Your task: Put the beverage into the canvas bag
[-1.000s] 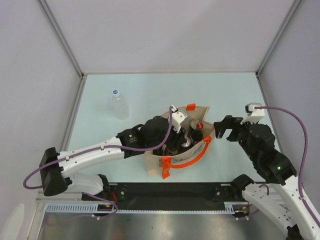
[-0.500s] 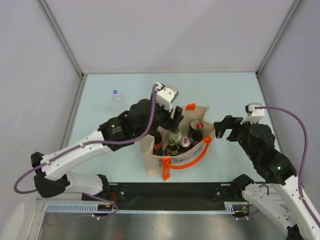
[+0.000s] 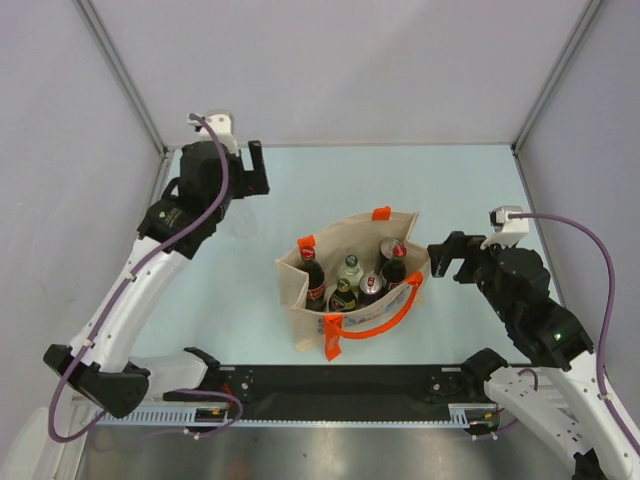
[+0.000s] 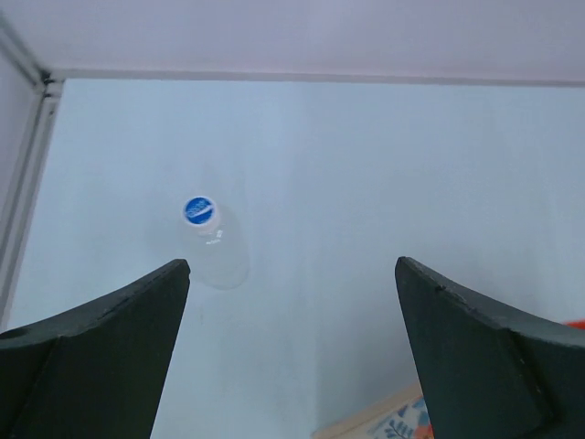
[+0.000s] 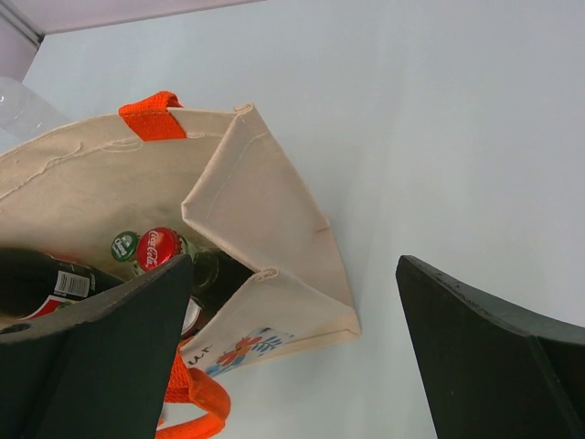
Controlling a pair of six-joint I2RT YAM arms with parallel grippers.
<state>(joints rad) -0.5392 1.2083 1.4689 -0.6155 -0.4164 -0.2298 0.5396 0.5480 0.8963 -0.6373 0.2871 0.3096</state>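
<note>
Several bottles [image 3: 348, 270] stand half-hidden inside the canvas bag [image 3: 303, 325].

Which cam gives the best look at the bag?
Top external: the whole bag shows, mouth open, with bottles standing inside. Right wrist shows only one end of it, with two caps visible inside. Left wrist catches just a corner at the bottom edge.

Beige orange-handled canvas bag [image 3: 300, 322] is standing open, holding bottles [image 3: 348, 268]; clear blue-capped beverage [image 4: 212, 249] is standing upright, well apart.
</note>
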